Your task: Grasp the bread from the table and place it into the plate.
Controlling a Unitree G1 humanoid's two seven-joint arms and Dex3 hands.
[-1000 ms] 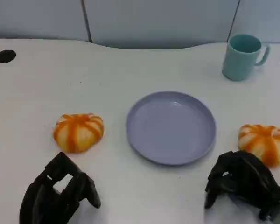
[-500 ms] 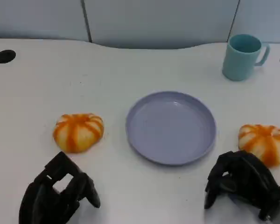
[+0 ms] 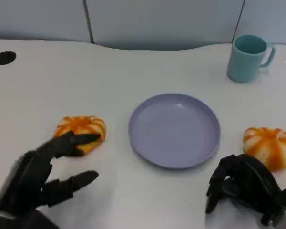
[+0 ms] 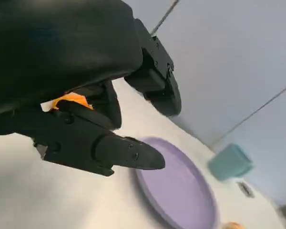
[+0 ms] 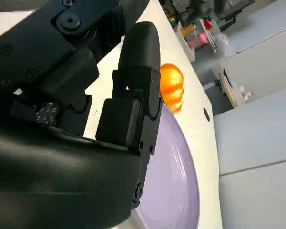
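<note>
White counter [image 3: 133, 67] is carrying bread [image 3: 81, 131] beside the plate [image 3: 174, 130]; left hand [image 3: 35, 183] is spreading empty fingers [image 3: 74, 140] and risking shoving the bread away.

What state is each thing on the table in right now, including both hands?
Left hand: open, fingers spread, reaching over the left bread.
Right hand: fingers curled in, holding nothing.
Left bread: on the table, not gripped.
Right bread: on the table, untouched.
Plate: empty.
Mug: upright.
</note>
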